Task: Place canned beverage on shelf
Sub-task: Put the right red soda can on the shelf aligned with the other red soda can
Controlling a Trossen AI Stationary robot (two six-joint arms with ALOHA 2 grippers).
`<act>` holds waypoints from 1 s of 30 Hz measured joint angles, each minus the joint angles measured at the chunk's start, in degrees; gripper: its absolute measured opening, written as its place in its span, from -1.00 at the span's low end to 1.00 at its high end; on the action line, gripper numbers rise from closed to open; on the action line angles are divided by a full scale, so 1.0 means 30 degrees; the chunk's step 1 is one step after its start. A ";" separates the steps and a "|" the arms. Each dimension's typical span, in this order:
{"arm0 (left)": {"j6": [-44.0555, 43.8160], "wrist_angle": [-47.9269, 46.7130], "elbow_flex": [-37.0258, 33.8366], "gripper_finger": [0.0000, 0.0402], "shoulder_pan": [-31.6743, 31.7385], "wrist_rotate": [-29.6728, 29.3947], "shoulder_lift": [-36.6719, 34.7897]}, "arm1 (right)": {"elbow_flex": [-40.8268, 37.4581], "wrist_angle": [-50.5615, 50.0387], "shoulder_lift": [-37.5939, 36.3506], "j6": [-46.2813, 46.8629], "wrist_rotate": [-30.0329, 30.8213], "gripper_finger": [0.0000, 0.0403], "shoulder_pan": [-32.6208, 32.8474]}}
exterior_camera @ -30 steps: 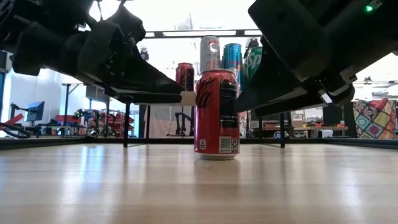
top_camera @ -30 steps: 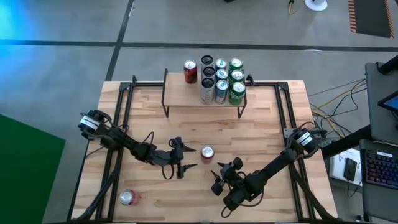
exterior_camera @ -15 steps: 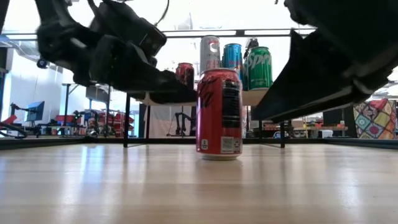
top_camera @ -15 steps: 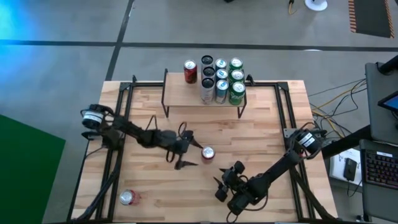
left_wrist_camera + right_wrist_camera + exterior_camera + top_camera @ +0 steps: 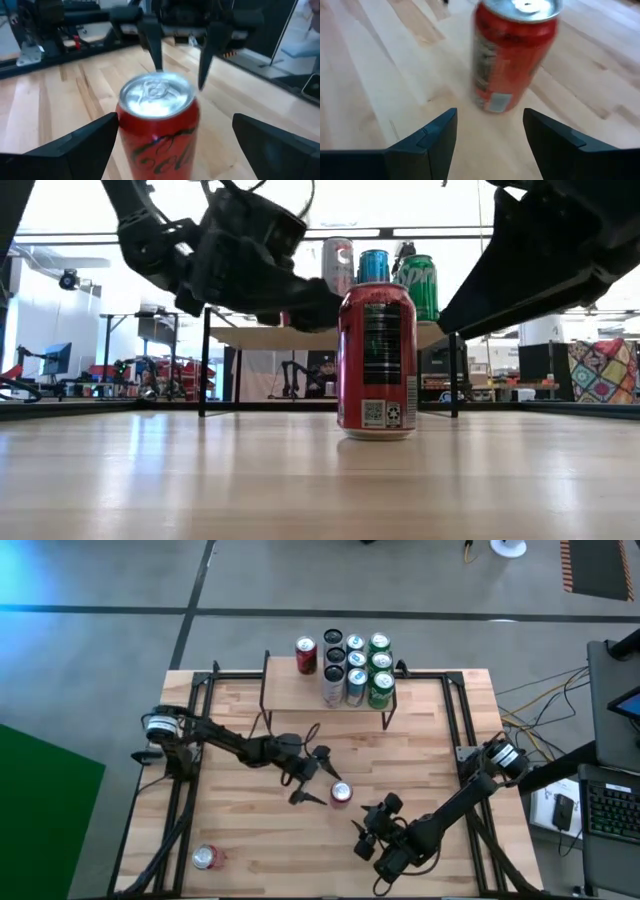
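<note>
From above, the red can (image 5: 341, 794) stands upright on the table (image 5: 420, 755), near the middle and well short of the shelf (image 5: 300, 693) at the far edge. The left gripper (image 5: 317, 780) reaches in from the left with its fingers spread wide on either side of the can's near-left flank, not yet touching; that wide spread is likely there so the can can slip between them. The right gripper (image 5: 375, 825) sits nearer the front edge, just off the can, fingers partly apart and holding nothing, as if waiting out of the way. The shelf already carries a red can (image 5: 306, 654) alone and a cluster of silver, blue and green cans (image 5: 356, 670) packed at its right end, which leaves bare board at its left end for one more. Another red can (image 5: 204, 858) stands upright near the front left corner.

From table height, the can (image 5: 377, 362) stands alone on the wood, with the left gripper (image 5: 300, 305) hovering at its upper left and the shelf's cans visible behind.

The left wrist camera looks down on the can (image 5: 157, 125), centred between its own two spread fingers (image 5: 75, 145), a good line-up for closing on it. The right arm's fingers show beyond.

The right wrist camera sees the can (image 5: 512, 55) ahead of its own parted fingers (image 5: 427, 137), clear of them.
</note>
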 joint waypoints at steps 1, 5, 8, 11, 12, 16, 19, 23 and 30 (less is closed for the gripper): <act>0.0196 -0.0453 0.0280 0.88 0.0031 0.0086 0.0217 | -0.0053 -0.0290 -0.0060 0.0096 0.0021 0.09 0.0024; 0.0632 -0.1726 0.1463 0.88 0.0309 0.1287 0.1274 | -0.0354 -0.0942 -0.0261 0.0668 0.0062 0.09 0.0073; 0.0726 -0.1878 0.2168 0.88 0.0588 0.1977 0.1922 | -0.0917 -0.0774 -0.0275 0.1628 0.0966 0.09 0.0044; 0.0734 -0.2052 0.2416 0.88 0.0855 0.3002 0.2360 | -0.1603 -0.0620 -0.0261 0.2621 0.1183 0.09 -0.0223; 0.0767 -0.2056 0.2430 0.88 0.0922 0.3139 0.2417 | -0.1820 -0.0655 -0.0261 0.2849 0.1200 0.09 -0.0276; 0.1191 -0.2254 0.2385 0.88 0.1108 0.3300 0.2417 | -0.2213 0.0141 -0.0261 0.2566 0.1455 0.09 -0.0434; 0.1643 -0.2560 0.2218 0.88 0.1208 0.3333 0.2342 | -0.2225 0.1260 -0.0246 0.1302 0.1530 0.08 -0.0616; 0.2634 -0.2546 0.1979 0.88 0.1335 0.3532 0.2084 | -0.2245 0.2757 -0.0210 -0.0389 0.1525 -0.07 -0.0865; 0.3461 -0.2582 0.1874 0.88 0.1599 0.3522 0.2064 | -0.2391 0.2915 -0.0202 -0.0956 0.1077 -0.66 -0.1206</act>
